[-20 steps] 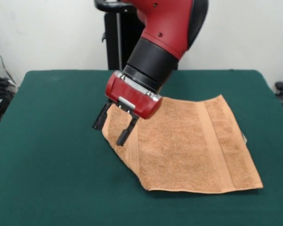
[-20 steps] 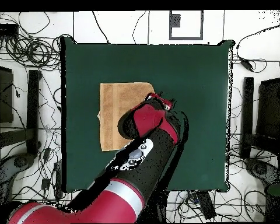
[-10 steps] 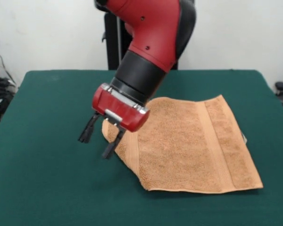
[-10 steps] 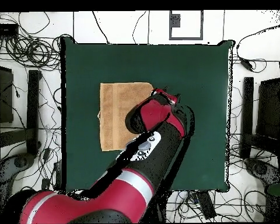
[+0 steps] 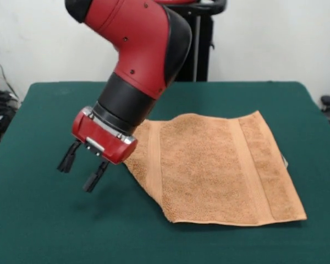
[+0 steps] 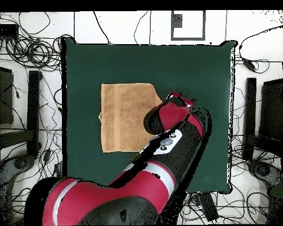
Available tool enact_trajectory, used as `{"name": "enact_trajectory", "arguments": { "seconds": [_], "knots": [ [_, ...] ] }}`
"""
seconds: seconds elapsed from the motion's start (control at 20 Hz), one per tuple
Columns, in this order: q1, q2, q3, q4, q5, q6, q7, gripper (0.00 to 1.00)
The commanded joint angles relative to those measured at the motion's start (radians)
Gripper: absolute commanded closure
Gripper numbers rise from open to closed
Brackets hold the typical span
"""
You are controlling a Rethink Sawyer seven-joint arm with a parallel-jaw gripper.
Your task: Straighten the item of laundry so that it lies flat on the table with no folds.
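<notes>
The orange-tan towel, the item of laundry (image 5: pixel 220 165), lies spread on the green table (image 5: pixel 38 225), right of centre in the front view. Its left edge runs slanted, and woven bands show near both ends. My gripper (image 5: pixel 81 170) hangs open and empty just above the felt, off the towel's left edge and apart from it. In the overhead view the towel (image 6: pixel 123 123) lies left of centre. The arm covers its lower right part there, and the gripper (image 6: pixel 180 97) points past its right edge. A small white tag (image 6: pixel 100 116) sticks out at its left side.
A black stand (image 5: pixel 201 49) rises behind the table's far edge. In the overhead view, cables (image 6: pixel 26 53) and dark equipment (image 6: pixel 250 123) surround the table on the floor. Bare felt (image 6: pixel 209 70) lies around the towel on all sides.
The gripper, open throughout, has swung off the towel's left corner and out over bare felt, leftward in the front view. The towel's left end still shows only partly.
</notes>
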Motion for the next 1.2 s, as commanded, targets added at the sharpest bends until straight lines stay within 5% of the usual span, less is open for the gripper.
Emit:
{"name": "enact_trajectory", "arguments": {
  "seconds": [0.05,0.65,1.2],
  "knots": [
    [0.053,0.088,0.118,-0.066,0.001,-0.075,0.056,0.00],
    [0.150,0.148,0.019,-0.075,0.087,-0.138,0.123,0.00],
    [0.176,0.071,0.105,-0.007,0.122,-0.020,0.126,0.00]
  ]
}}
